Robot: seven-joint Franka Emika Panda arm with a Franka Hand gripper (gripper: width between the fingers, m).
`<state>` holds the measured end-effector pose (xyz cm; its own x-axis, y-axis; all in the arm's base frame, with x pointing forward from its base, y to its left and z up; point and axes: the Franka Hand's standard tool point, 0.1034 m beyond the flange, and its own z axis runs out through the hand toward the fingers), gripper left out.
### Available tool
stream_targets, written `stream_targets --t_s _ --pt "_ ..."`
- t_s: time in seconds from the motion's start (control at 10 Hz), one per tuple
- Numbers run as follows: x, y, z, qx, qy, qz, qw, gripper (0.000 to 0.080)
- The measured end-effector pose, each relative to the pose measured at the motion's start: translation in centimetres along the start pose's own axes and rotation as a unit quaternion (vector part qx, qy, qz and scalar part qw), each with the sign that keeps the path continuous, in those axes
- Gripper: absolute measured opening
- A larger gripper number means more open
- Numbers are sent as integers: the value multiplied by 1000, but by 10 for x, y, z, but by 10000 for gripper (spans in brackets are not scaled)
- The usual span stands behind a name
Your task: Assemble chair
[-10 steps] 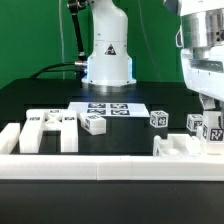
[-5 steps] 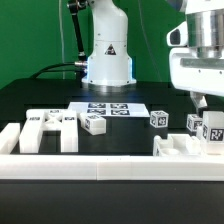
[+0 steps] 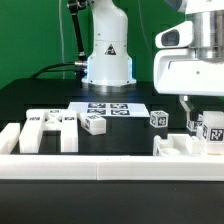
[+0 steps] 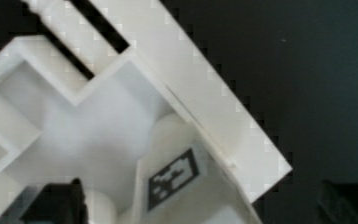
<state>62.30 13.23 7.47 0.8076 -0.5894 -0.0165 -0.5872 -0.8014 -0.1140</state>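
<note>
Chair (image 3: 178, 146) in loose pieces but for one leg set into the seat, spread over the dark counter (image 3: 30, 100). Nearest, along the counter's front edge, a long white rail (image 3: 100, 165). Just behind it, toward the exterior view's left, a slatted panel (image 3: 48, 130) lying flat; toward the right, a blocky white part close to the rail. In the wrist view, probably that same part or a neighbour: angular white walls with one square tag (image 4: 172, 175), resting on the dark top and joined to a tagged leg set into its corner. A little further back, a row of small tagged pieces, each apart from the next: one block (image 3: 95, 123) near the middle, another (image 3: 159, 119) to the right of the marker board (image 3: 110, 108), one more (image 3: 194, 123) by the tool. Beside that one, the tool (image 3: 203, 108), down around the upright leg, jaws spread wide, the leg between them, nothing held. Behind the row, the marker board, flat and carrying no parts. Furthest back, the arm's base (image 3: 108, 55) against a green backdrop. Judged from this layout: hardly begun. One leg set into the seat, upright, no other parts visibly joined. Left to do, by the look of it: nearly everything, most likely starting with a grasp on one of the pieces by the tool.
</note>
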Motion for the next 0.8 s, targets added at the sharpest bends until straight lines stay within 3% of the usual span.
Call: stream_targets --t_s 0.2,0.6,0.8 --pt "5 4 0 -21 14 -155 988 648" --pt "13 3 -6 -24 15 -339 940 648" --pt "14 0 -9 -24 12 -363 932 648"
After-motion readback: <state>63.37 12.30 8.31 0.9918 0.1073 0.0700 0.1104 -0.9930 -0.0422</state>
